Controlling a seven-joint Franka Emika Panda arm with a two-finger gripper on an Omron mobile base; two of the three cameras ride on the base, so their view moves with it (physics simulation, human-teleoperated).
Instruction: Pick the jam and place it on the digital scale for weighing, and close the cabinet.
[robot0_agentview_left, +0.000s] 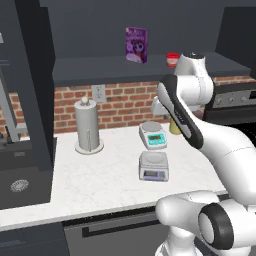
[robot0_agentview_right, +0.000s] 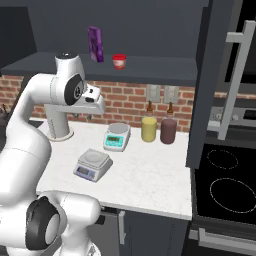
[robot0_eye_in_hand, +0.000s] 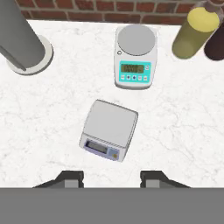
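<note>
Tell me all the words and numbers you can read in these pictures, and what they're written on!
No text here can be read for sure.
purple box: a print on its front, too blurred to read.
white scale: digits on its teal panel, too small to read.
digital scale: display and buttons, nothing readable.
jam: no readable label.

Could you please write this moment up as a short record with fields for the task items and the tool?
jam: on the open cabinet shelf, beside the purple box
digital scale: on the white counter, platform bare
white scale: behind it, nearer the brick wall
cabinet: door open
tool: above the counter, pointing down near the digital scale, holding nothing, fingertips set apart
task state: jam not yet picked
</note>
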